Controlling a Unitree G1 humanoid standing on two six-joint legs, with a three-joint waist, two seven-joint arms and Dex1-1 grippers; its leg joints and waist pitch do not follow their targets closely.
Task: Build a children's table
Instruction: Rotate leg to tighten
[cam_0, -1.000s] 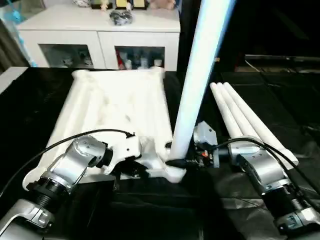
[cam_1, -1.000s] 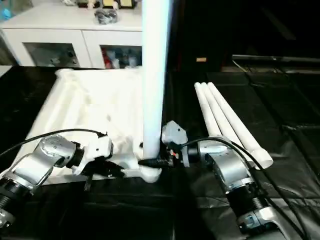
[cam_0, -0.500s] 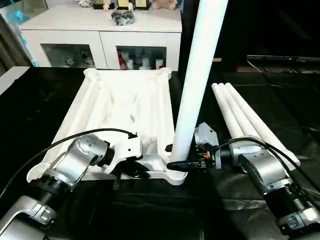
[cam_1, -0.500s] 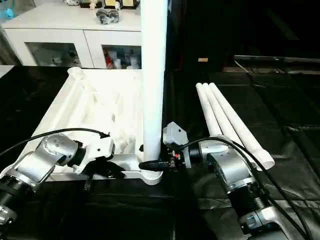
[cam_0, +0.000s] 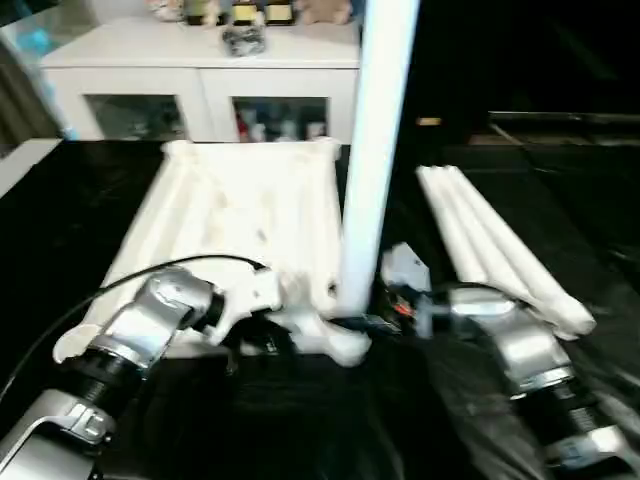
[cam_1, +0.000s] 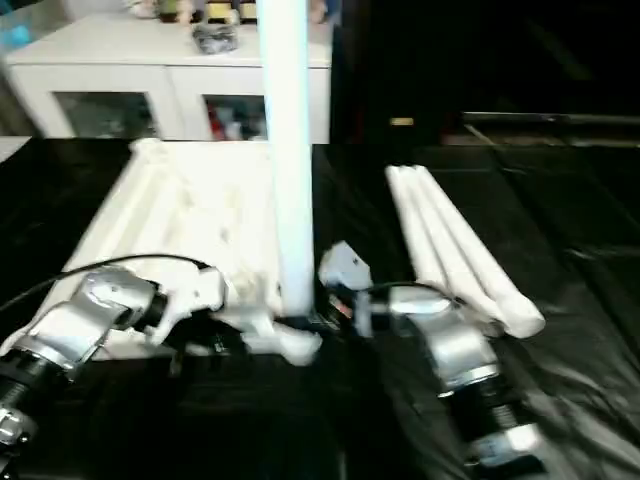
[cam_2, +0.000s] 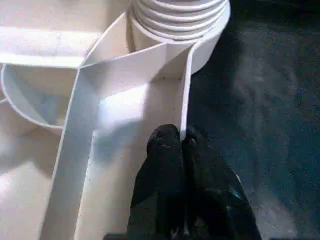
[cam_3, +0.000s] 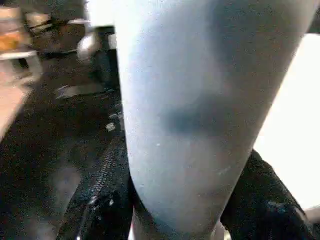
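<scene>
The children's table top (cam_0: 240, 205) lies upside down on the black surface, its ribbed underside facing up. One white leg (cam_0: 368, 150) stands upright in the near right corner socket (cam_0: 347, 346). My right gripper (cam_0: 345, 322) is shut on this leg just above the socket; in the right wrist view its black fingers (cam_3: 100, 210) sit on both sides of the leg (cam_3: 190, 100). My left gripper (cam_2: 181, 136) is shut on a thin rib of the table top (cam_2: 115, 110) beside the ridged socket (cam_2: 180, 15), at the top's near edge (cam_0: 275, 338).
Three more white legs (cam_0: 500, 250) lie side by side on the black surface to the right of the top. A white cabinet (cam_0: 200, 90) with glass doors stands behind, with small items on it.
The view has shifted and blurred as the head moved. The upright leg's upper end leans a little more to the left than before. Both grips are unchanged.
</scene>
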